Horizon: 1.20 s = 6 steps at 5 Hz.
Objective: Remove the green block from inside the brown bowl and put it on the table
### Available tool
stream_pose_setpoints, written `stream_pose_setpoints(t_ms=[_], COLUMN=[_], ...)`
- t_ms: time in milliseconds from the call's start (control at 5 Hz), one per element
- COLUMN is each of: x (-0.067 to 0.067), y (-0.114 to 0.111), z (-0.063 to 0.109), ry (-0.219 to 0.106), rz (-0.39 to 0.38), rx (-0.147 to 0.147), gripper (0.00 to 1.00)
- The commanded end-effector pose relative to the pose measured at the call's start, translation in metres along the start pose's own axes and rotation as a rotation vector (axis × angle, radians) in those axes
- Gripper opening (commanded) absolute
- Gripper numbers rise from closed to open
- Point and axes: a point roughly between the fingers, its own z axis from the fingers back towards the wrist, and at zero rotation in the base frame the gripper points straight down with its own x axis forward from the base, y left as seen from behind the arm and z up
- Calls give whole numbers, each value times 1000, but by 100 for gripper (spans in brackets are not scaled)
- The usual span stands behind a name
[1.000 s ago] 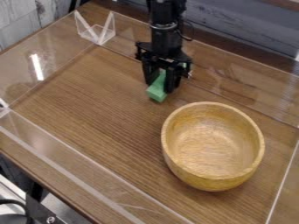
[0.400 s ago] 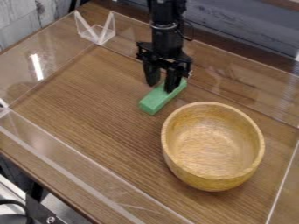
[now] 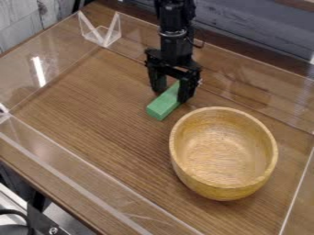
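The green block [image 3: 162,104] lies flat on the table [image 3: 86,101], just left of and behind the brown bowl [image 3: 225,151]. The bowl's hollow holds nothing. My gripper [image 3: 172,89] points straight down right over the block's far end, with its black fingers [image 3: 152,81] spread apart on either side of that end. The jaws are open and grip nothing.
Clear plastic walls [image 3: 147,197] run along the table's edges, with a folded clear piece [image 3: 101,29] at the back left. The arm's black column [image 3: 174,23] rises from the gripper toward the back.
The block was tilted in the shut gripper, then came down flat on the table. The fingers have since spread open and let it go. The hand moved down a little.
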Motion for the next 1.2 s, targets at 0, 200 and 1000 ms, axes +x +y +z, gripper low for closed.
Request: stream_pose_setpoints(t_ms=[0, 200, 1000], x=[5, 6, 14], y=[5, 7, 17], z=[11, 13, 25], ry=[-46, -48, -61], rz=[4, 6, 16], rx=[7, 5, 0], gripper=[0, 0, 0])
